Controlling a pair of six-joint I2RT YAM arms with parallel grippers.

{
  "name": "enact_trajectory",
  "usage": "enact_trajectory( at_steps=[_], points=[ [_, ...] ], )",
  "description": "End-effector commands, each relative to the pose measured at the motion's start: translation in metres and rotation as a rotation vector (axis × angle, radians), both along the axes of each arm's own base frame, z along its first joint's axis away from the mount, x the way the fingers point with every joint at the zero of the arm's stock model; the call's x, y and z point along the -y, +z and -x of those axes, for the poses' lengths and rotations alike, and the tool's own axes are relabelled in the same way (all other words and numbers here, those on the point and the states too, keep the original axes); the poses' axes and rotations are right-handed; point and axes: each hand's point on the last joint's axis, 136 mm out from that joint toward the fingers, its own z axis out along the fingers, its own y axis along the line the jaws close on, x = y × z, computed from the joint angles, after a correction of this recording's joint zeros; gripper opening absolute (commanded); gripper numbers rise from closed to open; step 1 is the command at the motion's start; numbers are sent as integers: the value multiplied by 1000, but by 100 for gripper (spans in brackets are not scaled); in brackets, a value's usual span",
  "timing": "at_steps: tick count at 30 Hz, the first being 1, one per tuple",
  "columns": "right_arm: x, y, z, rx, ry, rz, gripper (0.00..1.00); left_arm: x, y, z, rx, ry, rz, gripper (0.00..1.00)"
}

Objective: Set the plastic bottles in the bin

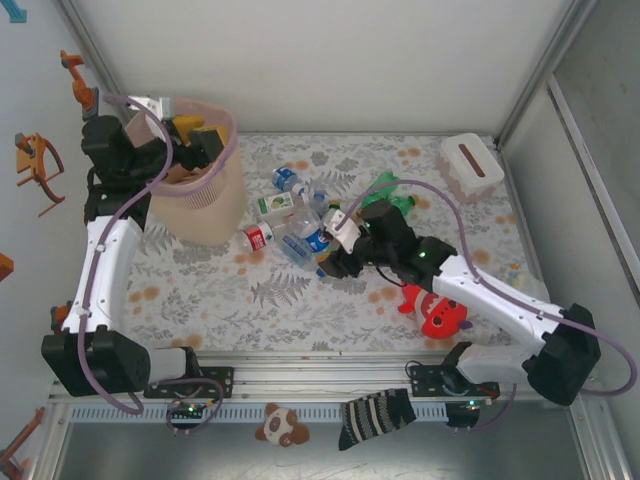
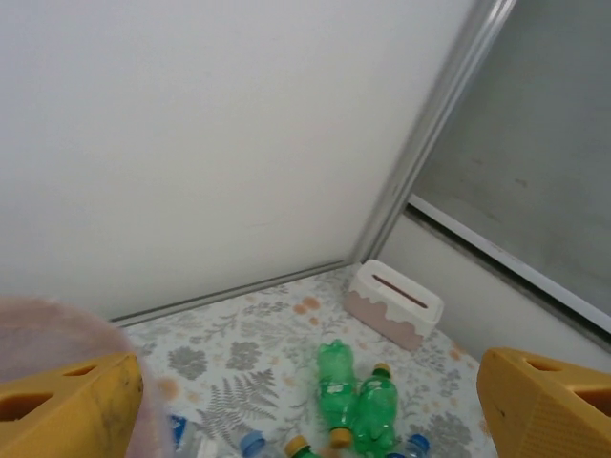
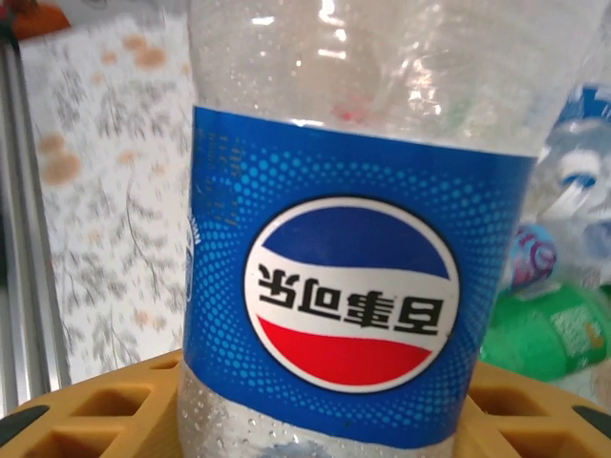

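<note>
Plastic bottles (image 1: 295, 215) heaped mid-table, pile's left edge just beside bin (image 1: 205, 205). Bin stands far-left, near back wall. Blue-label bottle (image 3: 353, 286) at pile's near-right edge, clamped between right gripper (image 1: 335, 255) fingers (image 3: 105, 401), pads against both sides. Left gripper (image 1: 195, 140) hovers over bin mouth, jaws wide apart, holding nothing. Two green bottles (image 2: 358, 401) toward white box (image 1: 470, 165) in far-right corner. Red plush (image 1: 438, 310) near right arm. Bare floral mat (image 1: 250, 300) between pile and near rail.

Floral-patterned bench (image 1: 250, 300), bin (image 1: 205, 215) stood at far left, plastic bottles (image 1: 292, 208) scattered at centre, white box (image 1: 470, 165) set in far right corner, red plush toy (image 1: 440, 312) laid front right.
</note>
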Motion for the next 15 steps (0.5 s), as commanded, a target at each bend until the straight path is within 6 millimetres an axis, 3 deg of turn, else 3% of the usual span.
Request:
enact_trajectory(
  at_steps=[1, 7, 15],
  points=[
    [-8, 68, -2, 84, 0, -215, 52, 19, 37, 24, 112, -80, 20, 91],
    [-2, 129, 4, 191, 4, -395, 51, 62, 63, 65, 202, -285, 36, 92],
    [7, 196, 21, 312, 55, -581, 50, 114, 87, 138, 330, -596, 52, 96]
  ],
)
